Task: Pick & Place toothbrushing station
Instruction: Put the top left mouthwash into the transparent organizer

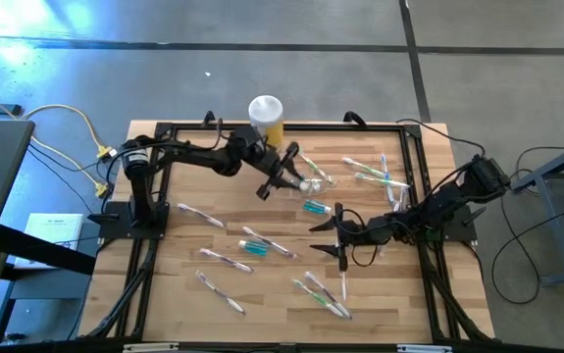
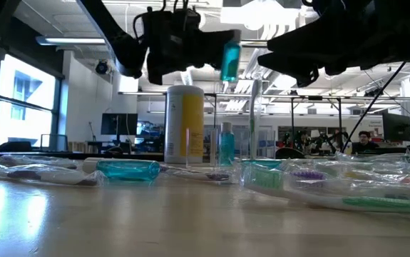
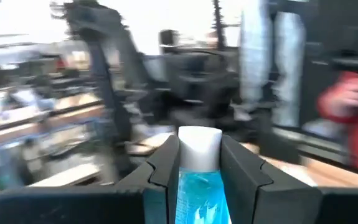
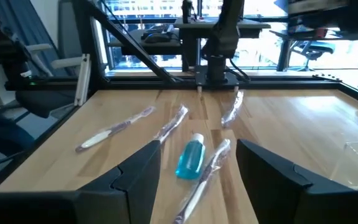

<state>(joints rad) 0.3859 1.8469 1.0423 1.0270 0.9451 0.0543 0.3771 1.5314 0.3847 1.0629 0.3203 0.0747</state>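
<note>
Blue bottle (image 3: 197,180) clamped by left fingers (image 3: 160,168) | right fingers (image 4: 272,165) spread, empty

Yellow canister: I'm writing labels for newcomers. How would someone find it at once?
On the wooden table, go to the middle of the edge at the high view's top. The canister stands there, upright. Alone among flat toothbrushes and small blue bottles, it is tall, yellow, white-lidded.

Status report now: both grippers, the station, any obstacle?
Left gripper shut on blue bottle. Right gripper open. Toothbrushing station by left gripper. Wrapped toothbrushes scattered around.
</note>
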